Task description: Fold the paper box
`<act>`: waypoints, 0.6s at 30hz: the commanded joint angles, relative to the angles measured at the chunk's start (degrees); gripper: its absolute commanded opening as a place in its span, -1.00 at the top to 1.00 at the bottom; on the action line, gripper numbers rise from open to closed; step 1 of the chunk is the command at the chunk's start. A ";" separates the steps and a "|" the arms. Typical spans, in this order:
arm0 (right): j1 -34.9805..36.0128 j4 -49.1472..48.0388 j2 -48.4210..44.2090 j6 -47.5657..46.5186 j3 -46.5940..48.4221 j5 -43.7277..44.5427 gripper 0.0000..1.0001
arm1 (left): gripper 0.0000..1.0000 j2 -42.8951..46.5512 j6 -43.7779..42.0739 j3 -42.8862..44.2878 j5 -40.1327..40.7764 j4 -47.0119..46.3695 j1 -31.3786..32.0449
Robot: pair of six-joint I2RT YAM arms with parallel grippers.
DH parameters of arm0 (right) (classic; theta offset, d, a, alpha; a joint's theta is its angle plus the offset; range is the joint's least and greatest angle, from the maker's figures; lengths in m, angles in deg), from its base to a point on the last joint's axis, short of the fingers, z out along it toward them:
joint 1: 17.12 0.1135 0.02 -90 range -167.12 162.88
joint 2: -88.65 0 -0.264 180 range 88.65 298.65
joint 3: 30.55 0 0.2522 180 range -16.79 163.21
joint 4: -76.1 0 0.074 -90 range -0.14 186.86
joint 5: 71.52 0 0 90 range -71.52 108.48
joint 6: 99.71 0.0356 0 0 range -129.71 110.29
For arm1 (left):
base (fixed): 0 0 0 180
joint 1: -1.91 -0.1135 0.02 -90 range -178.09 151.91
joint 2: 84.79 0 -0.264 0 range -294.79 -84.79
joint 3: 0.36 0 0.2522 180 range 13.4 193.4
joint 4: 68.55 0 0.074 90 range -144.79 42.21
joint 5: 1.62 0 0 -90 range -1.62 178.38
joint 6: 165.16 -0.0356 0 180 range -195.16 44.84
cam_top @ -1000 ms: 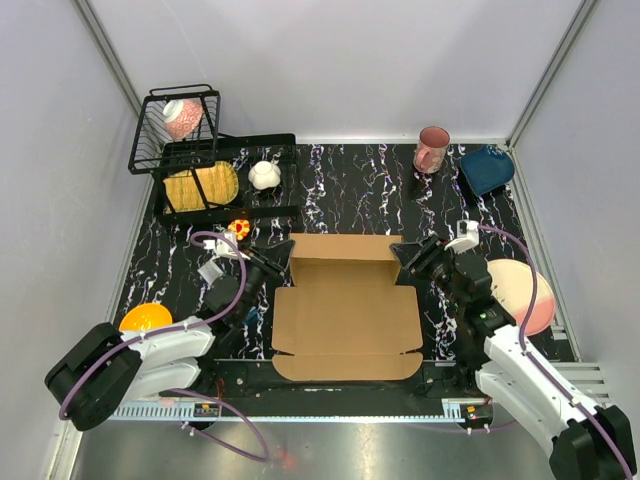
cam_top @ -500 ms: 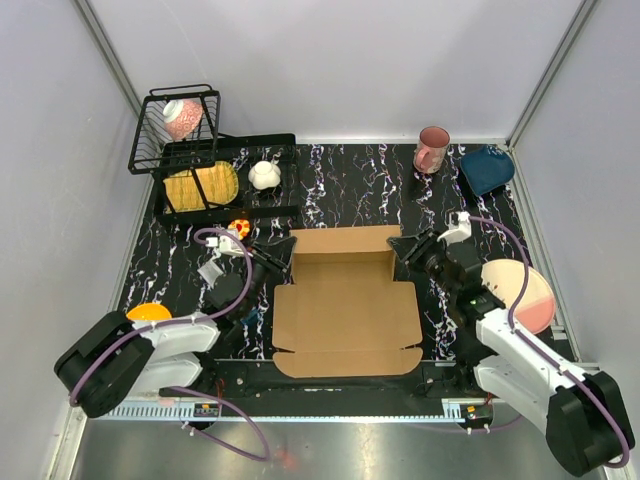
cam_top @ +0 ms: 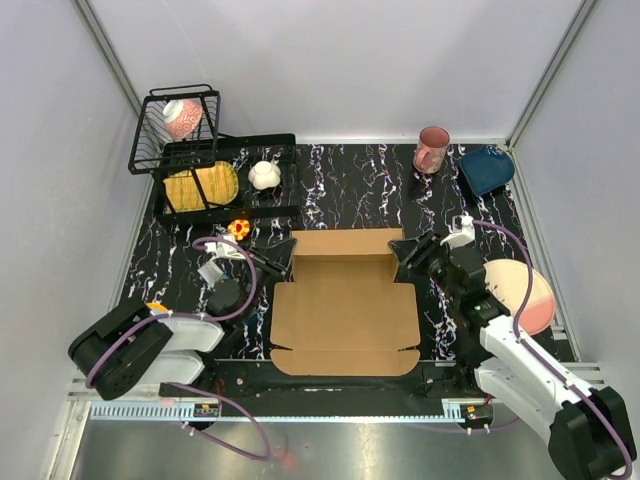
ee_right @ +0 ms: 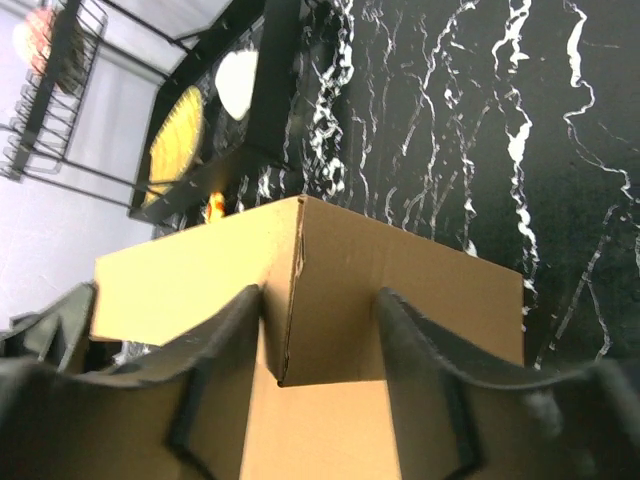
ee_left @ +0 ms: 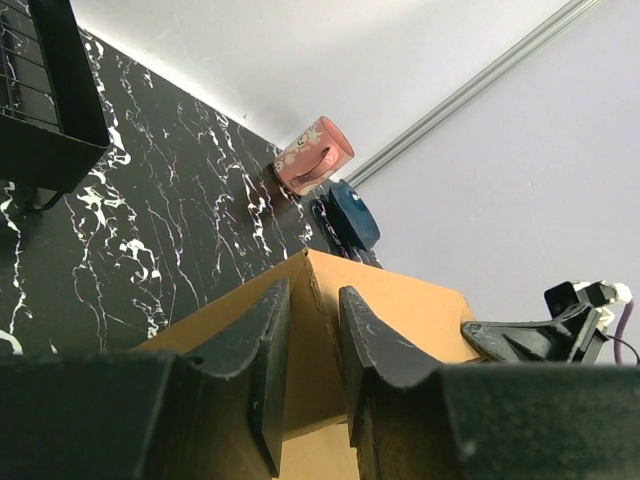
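The paper box (cam_top: 345, 315) lies mid-counter (cam_top: 350, 190), its raised back wall running left to right. The left end effector (ee_left: 313, 295) pinches the wall's left corner. The right end effector (ee_right: 320, 295) straddles the right corner with fingers apart, equally near.

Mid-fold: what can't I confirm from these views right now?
- Top view: the left hand and right hand cover the paper box's rear corners, so contact there is hidden.
- Left wrist view: the fingers straddle the wall; pinching or not is unclear.
- Right wrist view: same doubt; near flaps out of frame.
- Top view: pinkish item in the wire basket too small to identify.
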 commanded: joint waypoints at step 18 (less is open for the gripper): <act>1.43 38.04 -4.77 -15.56 21.87 6.34 -0.73 | -0.33 27.11 -11.67 13.05 8.75 62.71 1.33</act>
